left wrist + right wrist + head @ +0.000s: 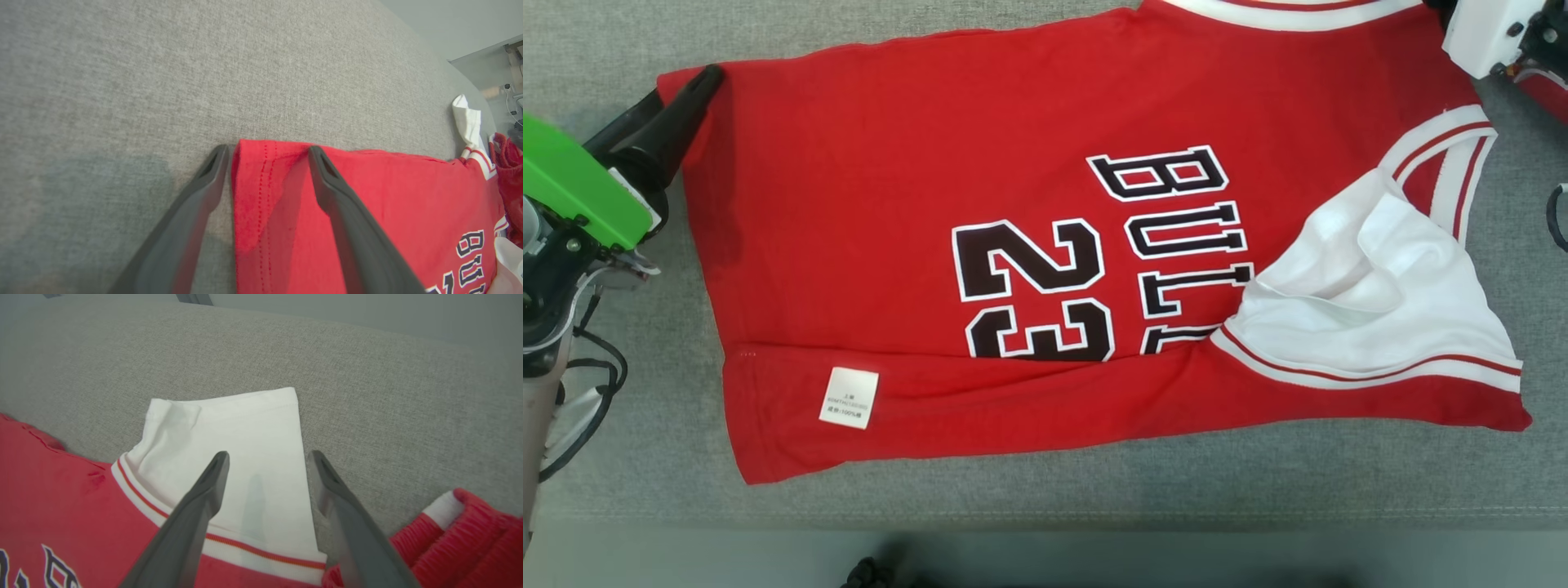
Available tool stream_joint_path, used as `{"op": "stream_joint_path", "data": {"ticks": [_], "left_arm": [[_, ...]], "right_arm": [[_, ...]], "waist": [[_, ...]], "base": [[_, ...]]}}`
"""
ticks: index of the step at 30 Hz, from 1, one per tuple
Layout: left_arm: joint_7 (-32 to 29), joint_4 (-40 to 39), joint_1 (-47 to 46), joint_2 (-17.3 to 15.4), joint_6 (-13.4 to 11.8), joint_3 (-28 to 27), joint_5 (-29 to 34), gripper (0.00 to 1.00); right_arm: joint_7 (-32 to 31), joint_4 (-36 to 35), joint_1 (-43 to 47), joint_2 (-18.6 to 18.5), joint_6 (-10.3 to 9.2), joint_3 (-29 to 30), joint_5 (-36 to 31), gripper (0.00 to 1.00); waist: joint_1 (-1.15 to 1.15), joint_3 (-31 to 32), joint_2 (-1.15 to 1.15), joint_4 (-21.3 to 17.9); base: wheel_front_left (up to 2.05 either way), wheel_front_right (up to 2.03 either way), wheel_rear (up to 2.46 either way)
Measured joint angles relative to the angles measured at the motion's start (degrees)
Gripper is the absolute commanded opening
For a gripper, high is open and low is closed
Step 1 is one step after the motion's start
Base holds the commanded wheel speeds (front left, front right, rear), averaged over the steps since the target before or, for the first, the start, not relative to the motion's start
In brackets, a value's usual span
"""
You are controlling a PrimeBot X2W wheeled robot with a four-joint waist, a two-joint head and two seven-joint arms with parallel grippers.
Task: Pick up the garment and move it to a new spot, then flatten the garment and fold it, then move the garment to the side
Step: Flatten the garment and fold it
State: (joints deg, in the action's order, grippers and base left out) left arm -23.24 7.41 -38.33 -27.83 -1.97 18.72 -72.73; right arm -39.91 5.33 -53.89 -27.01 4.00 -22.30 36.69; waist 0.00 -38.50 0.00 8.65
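Fingers [192, 204] on left gripper [267, 154] gape wide, empty, straddling the hem corner [249, 163] of the garment [874, 188] spread on grey cushion [1094, 482] — right gripper [267, 457] equally open over its white sleeve [245, 424] — a shallow pinch could slip, bunching cloth.

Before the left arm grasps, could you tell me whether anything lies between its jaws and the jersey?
Nothing visible does. The left jaws stand open astride a hem corner of the jersey, one finger over the grey pad, the other over red cloth.
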Motion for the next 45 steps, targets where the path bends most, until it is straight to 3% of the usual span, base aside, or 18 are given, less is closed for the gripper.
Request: {"op": "stream_joint_path", "data": {"ticks": [11, 12, 13, 14, 16, 22, 30, 36, 45], "left_arm": [[-2.0, 3.2, -3.4, 0.1, 1.0, 1.6, 0.5, 1.0], [-2.4, 3.3, -3.6, 0.1, 1.3, 1.7, 0.5, 0.61], [-2.5, 3.4, -3.9, 0.1, 1.5, 1.8, 0.5, 0.45], [-2.9, 3.6, -4.0, 0.1, 1.5, 1.9, 0.5, 0.41], [-3.5, 4.0, -4.3, 0.1, 2.1, 2.1, 0.4, 0.0], [-4.1, 4.7, -4.5, 0.9, 3.6, 2.8, 0.3, 0.0], [-4.1, 5.4, -5.7, 4.7, 6.0, 5.0, 0.3, 0.0], [-3.9, 6.4, -5.7, 7.1, 6.9, 7.0, 0.3, 0.0], [-3.9, 8.5, -5.6, 8.1, 7.5, 8.8, 0.3, 0.0]], "right_arm": [[0.1, 5.8, -3.2, 0.0, 0.04, 0.1, -1.6, 1.0], [0.2, 6.3, -3.4, 0.1, 0.04, 0.2, -1.6, 1.0], [0.5, 6.7, -3.4, 0.2, 0.04, 0.2, -1.6, 1.0], [0.6, 7.1, -3.4, 0.3, 0.19, 0.2, -1.6, 1.0], [0.6, 7.9, -3.5, 0.6, 0.2, 0.2, -1.6, 1.0], [1.6, 9.8, -4.3, 1.6, 0.54, 0.1, -1.5, 1.0], [3.1, 13.4, -4.4, -0.1, 0.54, 1.6, -1.5, 1.0], [3.4, 16.0, -4.3, 0.4, 0.43, 2.9, -0.2, 1.0], [1.2, 19.2, -4.2, 2.0, 0.43, 1.6, 1.5, 1.0]], "waist": [[0.0, -0.3, 0.0, -0.5], [0.0, -0.3, 0.0, -0.5], [0.0, -0.3, 0.0, -0.5], [0.0, -0.3, 0.0, -0.5], [0.0, -0.3, 0.0, -0.5], [0.0, -0.2, 0.0, -0.3], [0.0, 0.3, 0.0, 1.4], [0.0, 1.2, 0.0, 3.4], [0.0, 3.1, 0.0, 5.6]], "base": [[0.0, 0.0, 0.0], [0.0, 0.0, 0.0], [0.0, 0.0, 0.0], [0.0, 0.0, 0.0], [0.0, 0.0, 0.0], [0.0, 0.0, 0.0], [0.0, 0.0, 0.0], [0.0, 0.0, 0.0], [0.0, 0.0, 0.0]]}}
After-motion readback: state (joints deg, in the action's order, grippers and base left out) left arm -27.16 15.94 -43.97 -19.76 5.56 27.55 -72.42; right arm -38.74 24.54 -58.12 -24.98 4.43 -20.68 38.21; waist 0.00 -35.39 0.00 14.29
